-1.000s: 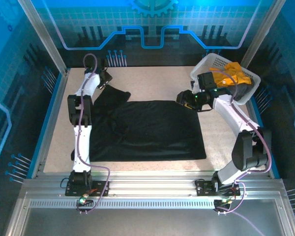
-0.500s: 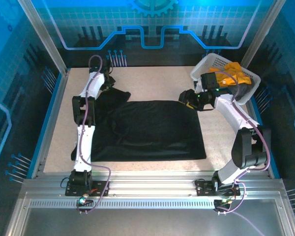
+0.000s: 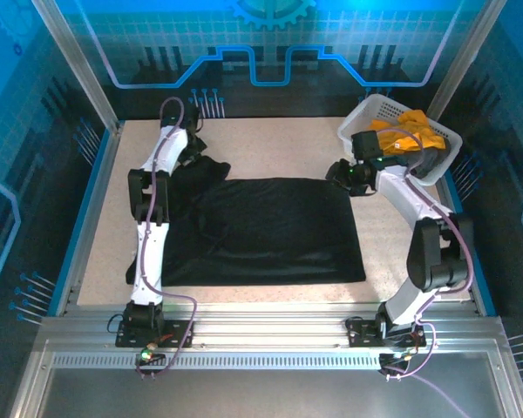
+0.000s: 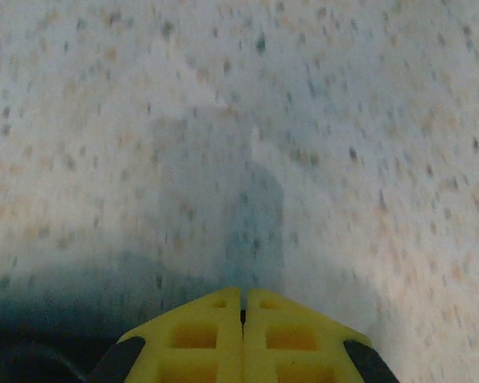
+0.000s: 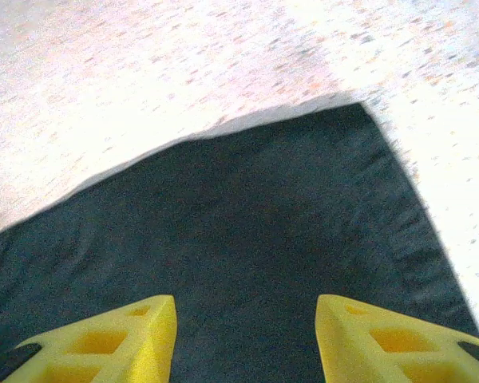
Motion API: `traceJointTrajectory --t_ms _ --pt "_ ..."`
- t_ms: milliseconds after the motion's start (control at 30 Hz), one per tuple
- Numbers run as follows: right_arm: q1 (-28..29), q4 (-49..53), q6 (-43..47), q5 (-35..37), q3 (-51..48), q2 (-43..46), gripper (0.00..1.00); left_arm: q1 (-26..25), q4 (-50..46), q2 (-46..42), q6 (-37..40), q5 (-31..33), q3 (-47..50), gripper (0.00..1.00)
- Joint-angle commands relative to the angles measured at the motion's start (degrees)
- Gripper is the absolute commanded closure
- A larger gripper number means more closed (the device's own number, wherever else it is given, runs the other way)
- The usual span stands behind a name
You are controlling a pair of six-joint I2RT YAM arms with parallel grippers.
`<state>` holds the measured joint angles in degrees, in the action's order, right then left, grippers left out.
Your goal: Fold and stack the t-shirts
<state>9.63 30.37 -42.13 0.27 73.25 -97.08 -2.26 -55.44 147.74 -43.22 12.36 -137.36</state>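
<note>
One black t-shirt [image 3: 261, 231] is seen spread flat on the speckled counter [image 3: 270, 144], lying in a roughly rectangular shape across the middle. A bunched sleeve or flap is noted at its far left corner, and a further dark strip of the cloth runs down the left side beside the left arm.

Left end effector [image 3: 195, 145]: placed at the far left of the counter, just beside the bunched part of the black t-shirt. In the left wrist view its yellow fingers [image 4: 199, 335] are found clenched, tips pressed together with no gap at the left end effector [image 4: 242, 297]. Bare counter [image 4: 303, 120] lies ahead of the tips, and a dark patch is seen at the lower left edge of that view. Whether any cloth is pinched cannot be told.

Right end effector [image 3: 338, 172]: positioned at the far right corner of the black t-shirt. In the right wrist view the yellow fingers [image 5: 136, 335] are held wide apart, released, with nothing between them at the right end effector [image 5: 246, 307]. The black t-shirt [image 5: 247, 215] is seen below and ahead of them, its corner reaching onto the bare counter [image 5: 104, 80].

White lattice basket [image 3: 357, 117]: recorded at the far right corner of the counter. One orange-yellow t-shirt [image 3: 414, 129] is crumpled inside it, with a darker garment [image 3: 429, 160] lying against its near side.
</note>
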Motion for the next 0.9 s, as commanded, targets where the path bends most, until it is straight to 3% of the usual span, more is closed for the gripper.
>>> traceJointTrajectory --t_ms 0,100,300,867 --pt "0.8 -5.4 -3.5 9.6 2.1 -6.2 0.50 -1.3 0.8 -9.6 -2.5 -1.5 5.0 1.00" --pt "0.8 -6.4 -3.0 10.5 7.5 -12.2 0.49 -1.3 3.2 -14.7 -3.1 -2.2 11.5 1.00" --pt "0.3 4.9 -3.2 12.8 20.9 -23.6 0.49 -1.3 5.7 -19.8 -2.8 -6.5 17.8 1.00" --pt "2.0 14.3 -0.1 13.5 28.1 -33.2 0.51 -1.4 8.7 -29.4 -2.8 -9.9 30.1 1.00"
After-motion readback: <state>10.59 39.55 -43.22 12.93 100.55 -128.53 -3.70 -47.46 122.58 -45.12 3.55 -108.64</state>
